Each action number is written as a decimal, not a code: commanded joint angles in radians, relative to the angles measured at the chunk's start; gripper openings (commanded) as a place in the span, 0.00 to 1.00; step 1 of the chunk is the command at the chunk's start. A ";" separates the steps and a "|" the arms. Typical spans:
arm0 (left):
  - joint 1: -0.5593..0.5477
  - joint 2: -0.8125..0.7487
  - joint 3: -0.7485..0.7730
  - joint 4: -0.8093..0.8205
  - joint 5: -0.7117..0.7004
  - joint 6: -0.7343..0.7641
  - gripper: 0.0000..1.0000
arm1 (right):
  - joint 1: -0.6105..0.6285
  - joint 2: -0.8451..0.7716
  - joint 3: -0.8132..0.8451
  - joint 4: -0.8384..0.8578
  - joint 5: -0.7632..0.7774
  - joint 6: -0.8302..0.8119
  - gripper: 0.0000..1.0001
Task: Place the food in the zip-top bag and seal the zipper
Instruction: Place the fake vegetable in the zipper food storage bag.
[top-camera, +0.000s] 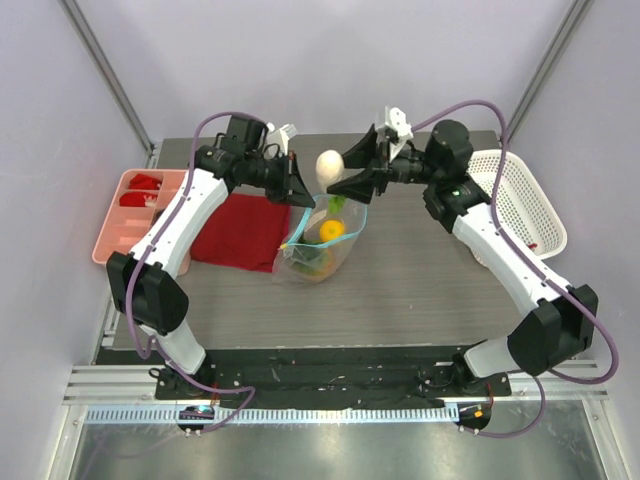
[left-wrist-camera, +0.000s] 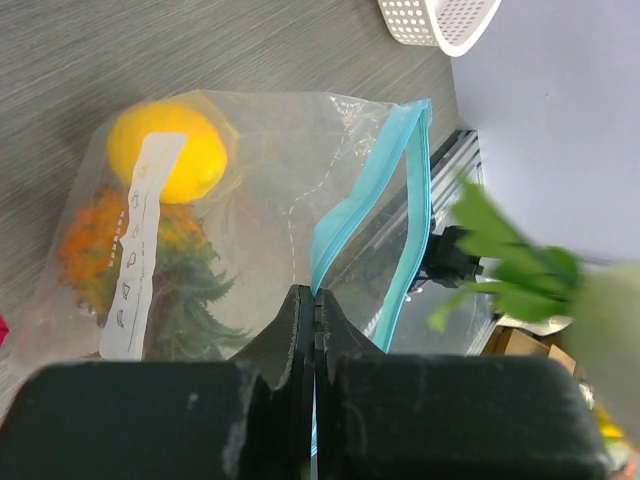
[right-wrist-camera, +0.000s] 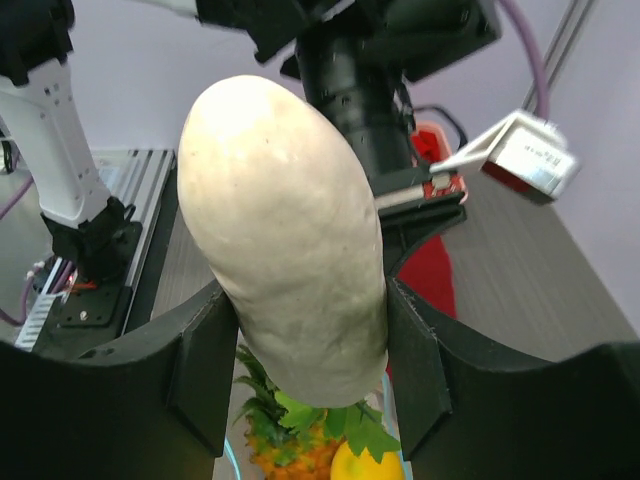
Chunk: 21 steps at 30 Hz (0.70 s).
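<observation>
We log two arms: left arm (top-camera: 172, 222) and right arm (top-camera: 497, 250), both with white shell links and chunky black joint housings. A purple-grey cable (top-camera: 212, 121) runs along the left one from base to wrist, and a matching cable (top-camera: 480, 103) runs along the right. We note a matte black left end effector (left-wrist-camera: 315, 300) with flat wedge fingers and scuffed faces. The black right end effector (right-wrist-camera: 305, 325) has broad moulded fingers with stepped inner walls. A small white camera block (top-camera: 283, 131) is on the left wrist.
</observation>
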 joint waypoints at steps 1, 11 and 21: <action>0.011 -0.005 0.003 0.028 0.040 -0.002 0.00 | 0.042 0.012 -0.026 -0.092 -0.007 -0.124 0.01; 0.016 -0.005 0.000 0.023 0.050 0.001 0.00 | 0.099 0.081 0.029 -0.672 0.155 -0.779 0.01; 0.020 -0.002 0.005 0.022 0.053 0.001 0.00 | 0.114 0.112 0.231 -0.918 0.241 -0.842 0.85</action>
